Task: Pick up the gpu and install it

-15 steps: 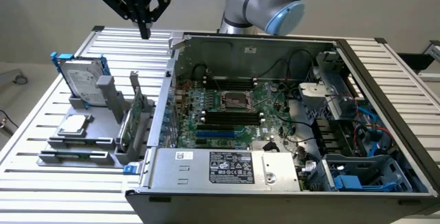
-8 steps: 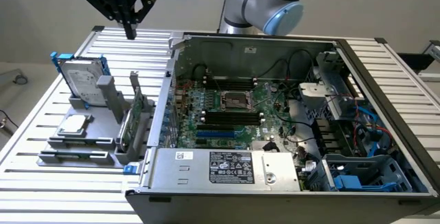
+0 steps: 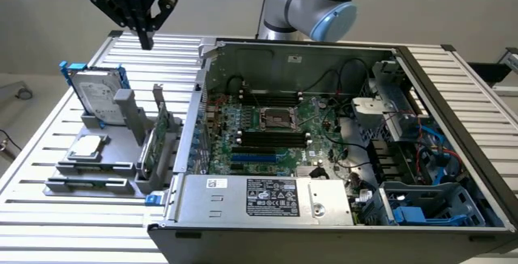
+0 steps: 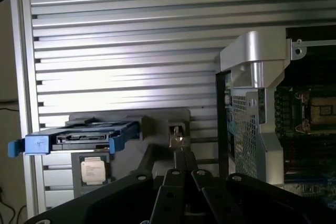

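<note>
A ribbed aluminium bench (image 3: 48,227) carries an open computer case (image 3: 340,155) and a grey holder (image 3: 89,185). High over the bench's far corner, at the exterior view's left, the jaws are pressed together and hold nothing. Below them the gpu (image 3: 155,139) stands on edge in the holder, between the hard drive (image 3: 96,97) and the case wall.

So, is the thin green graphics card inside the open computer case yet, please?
Out: the green graphics card stands on edge in the grey holder outside the case.
</note>
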Available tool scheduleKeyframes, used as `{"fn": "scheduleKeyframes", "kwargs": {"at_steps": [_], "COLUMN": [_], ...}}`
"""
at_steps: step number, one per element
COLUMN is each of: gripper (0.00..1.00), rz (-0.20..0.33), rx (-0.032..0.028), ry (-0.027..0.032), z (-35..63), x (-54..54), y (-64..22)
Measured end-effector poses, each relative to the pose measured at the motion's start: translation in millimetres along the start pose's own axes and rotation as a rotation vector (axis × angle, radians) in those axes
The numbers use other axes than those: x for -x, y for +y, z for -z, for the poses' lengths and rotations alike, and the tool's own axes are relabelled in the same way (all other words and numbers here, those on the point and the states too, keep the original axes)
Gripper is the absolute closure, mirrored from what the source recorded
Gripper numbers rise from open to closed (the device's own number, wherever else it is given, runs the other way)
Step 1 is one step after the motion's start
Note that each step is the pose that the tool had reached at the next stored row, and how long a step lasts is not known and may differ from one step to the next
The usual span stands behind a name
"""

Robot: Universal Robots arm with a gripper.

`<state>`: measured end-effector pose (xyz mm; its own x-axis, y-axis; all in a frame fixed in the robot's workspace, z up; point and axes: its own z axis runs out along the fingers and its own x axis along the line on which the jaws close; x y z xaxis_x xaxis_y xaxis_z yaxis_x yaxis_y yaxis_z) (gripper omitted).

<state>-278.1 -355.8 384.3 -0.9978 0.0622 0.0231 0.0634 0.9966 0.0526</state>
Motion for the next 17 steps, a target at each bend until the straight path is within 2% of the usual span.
{"fn": "scheduleKeyframes", "kwargs": {"at_steps": [7, 17], "gripper": [0.89, 0.89], "rz": [0.003, 0.012], "rx": [-0.0001, -0.0003], "ry": [-0.0005, -0.0001], "z": [1.2, 2.6], "x": [-4.4, -2.7], "y": [-25.2, -58.7]}}
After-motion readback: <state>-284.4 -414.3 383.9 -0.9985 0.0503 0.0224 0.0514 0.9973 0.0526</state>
